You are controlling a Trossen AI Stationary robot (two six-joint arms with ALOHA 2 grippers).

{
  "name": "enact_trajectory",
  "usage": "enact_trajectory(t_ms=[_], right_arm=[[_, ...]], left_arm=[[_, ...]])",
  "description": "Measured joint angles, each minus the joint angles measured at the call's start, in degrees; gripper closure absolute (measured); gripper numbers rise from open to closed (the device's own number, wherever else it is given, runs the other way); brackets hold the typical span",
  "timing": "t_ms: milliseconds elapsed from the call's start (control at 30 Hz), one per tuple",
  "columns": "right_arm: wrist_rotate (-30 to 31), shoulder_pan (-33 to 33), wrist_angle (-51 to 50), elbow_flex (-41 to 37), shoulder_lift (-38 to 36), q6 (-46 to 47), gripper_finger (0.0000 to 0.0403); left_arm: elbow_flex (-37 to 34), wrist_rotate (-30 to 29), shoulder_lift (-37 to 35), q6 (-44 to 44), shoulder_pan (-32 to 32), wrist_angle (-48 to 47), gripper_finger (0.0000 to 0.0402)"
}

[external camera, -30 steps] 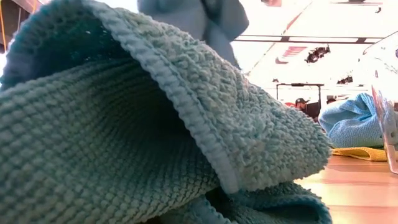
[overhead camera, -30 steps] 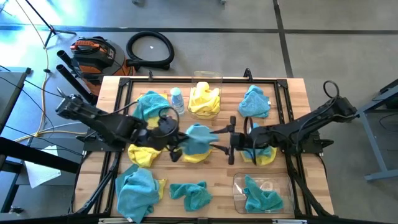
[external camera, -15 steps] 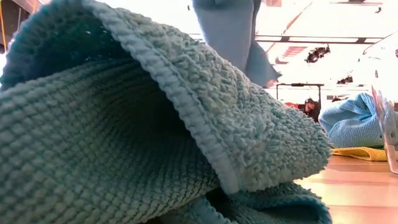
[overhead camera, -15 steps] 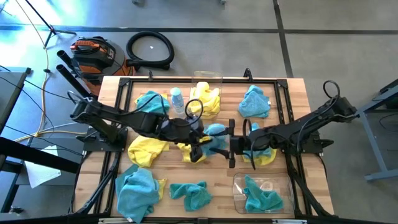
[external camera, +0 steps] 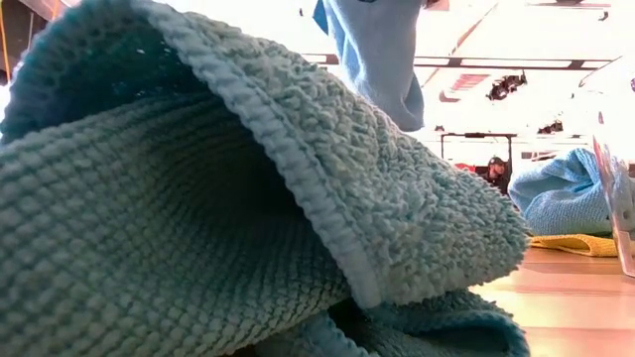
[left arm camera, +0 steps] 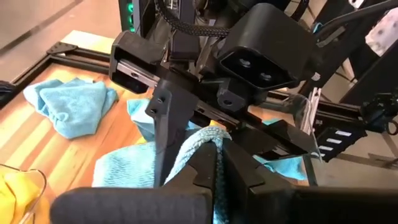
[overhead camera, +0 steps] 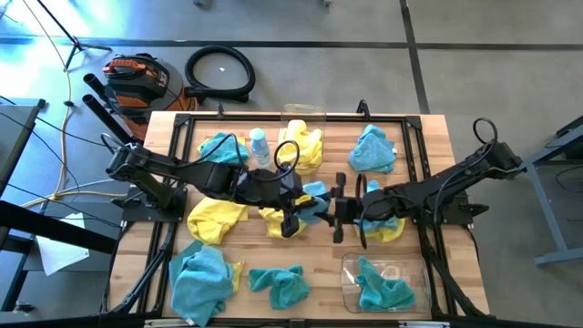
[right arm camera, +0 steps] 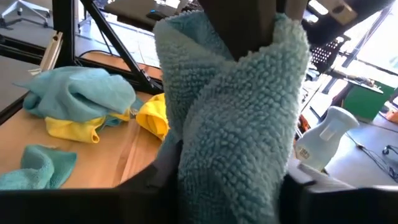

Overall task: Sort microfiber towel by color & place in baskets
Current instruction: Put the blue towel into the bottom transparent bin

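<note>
A teal towel (overhead camera: 314,194) hangs above the middle of the table between my two grippers. My left gripper (overhead camera: 299,208) comes from the table's left and is shut on it. My right gripper (overhead camera: 330,208) faces it from the right, and the towel (right arm camera: 236,124) fills the gap between its fingers. One clear basket (overhead camera: 348,266) at the near right holds a teal towel. The other (overhead camera: 305,111), at the far middle, holds yellow towels. Loose teal and yellow towels lie around on the table. My left gripper pinches a bunched upper fold of the teal towel (left arm camera: 208,140) between its two shut fingers, slanting down a little from the table's left. The towel hangs below the fingers, its lower end (external camera: 382,59) clear of the table. My right gripper has one finger (right arm camera: 165,171) on each side of the hanging towel's bunched middle (right arm camera: 193,155), just below my left fingers. It comes nearly level from the table's right. The towel reaches from finger to finger, with several layers between them.
A white-and-blue bottle (overhead camera: 260,146) stands at the far middle left. Loose towels lie at the far right (overhead camera: 372,148), far left (overhead camera: 219,150), near left (overhead camera: 202,278), near middle (overhead camera: 278,282) and under the arms (overhead camera: 214,219). A teal towel (external camera: 198,218) fills most of the low view.
My left gripper has carried the teal towel toward the table's right and a little up, rolling as it went, until the towel came between my right gripper's fingers. The towel stayed hanging clear of the table. My right arm has kept its place.
</note>
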Motion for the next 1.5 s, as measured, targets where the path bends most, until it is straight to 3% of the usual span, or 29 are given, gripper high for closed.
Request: enact_trajectory(t_ms=[233, 300, 433, 567, 733, 900, 1200, 1333, 1500], right_arm=[[0.04, 0.00, -5.44, -0.13, 0.11, 3.49, 0.0378], [0.05, 0.05, -7.38, -0.13, 0.07, 5.51, 0.0392], [-0.01, 1.27, -13.27, 0.01, -1.14, 15.15, 0.0379], [0.12, 4.44, -28.76, 3.69, -3.09, 29.45, 0.0380], [4.13, 12.44, -54.35, 12.17, -3.43, 47.65, 0.0396], [5.98, 23.26, -70.55, 19.40, -3.37, 67.56, 0.0398], [7.94, 40.03, -74.45, 19.73, -1.28, 91.29, 0.0399], [7.82, 42.25, -77.69, 19.58, 3.36, 95.31, 0.0399], [4.94, 41.09, -75.20, 19.56, 9.46, 93.83, 0.0398]], left_arm=[[0.09, -0.01, -0.17, 1.36, 0.10, -0.07, 0.0337], [0.09, -0.33, -0.17, 1.42, 0.10, -1.73, 0.0318], [0.09, -1.59, -0.55, -1.02, 0.49, -9.66, 0.0296], [-0.06, -5.24, -0.59, -3.65, 0.52, -17.22, 0.0295], [-4.00, -6.33, -0.59, -4.15, 0.41, -15.60, 0.0298], [-8.95, -8.55, -0.61, -5.58, 0.98, -14.56, 0.0298], [-19.85, -8.29, -3.05, -9.69, 2.56, -7.42, 0.0299], [-23.21, -8.32, -4.45, -12.13, 2.08, -3.88, 0.0299], [-25.65, -8.16, -4.55, -12.68, 0.82, 1.69, 0.0299]])
